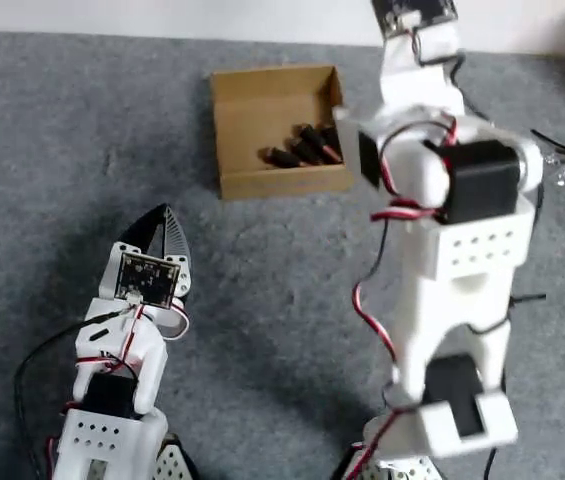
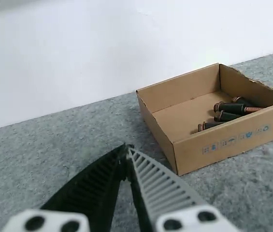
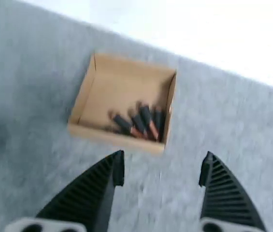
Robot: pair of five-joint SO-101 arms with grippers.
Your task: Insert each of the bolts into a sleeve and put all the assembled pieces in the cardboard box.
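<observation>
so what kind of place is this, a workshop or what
Probably an indoor robot test bench rather than a full workshop: a grey felt-like mat as the work surface, a plain white wall right behind it, and a small cardboard box holding a few sleeved bolts.

assembled pieces (image 1: 304, 148) in cardboard box (image 1: 230, 110)

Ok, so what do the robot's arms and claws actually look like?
The left arm and right arm are white plastic with rows of small holes, black motor blocks and twisted red, white and black cables. The left claw and right claw have pointed, ridged fingers, mostly black. A small dark circuit board sits at the left wrist.
</observation>
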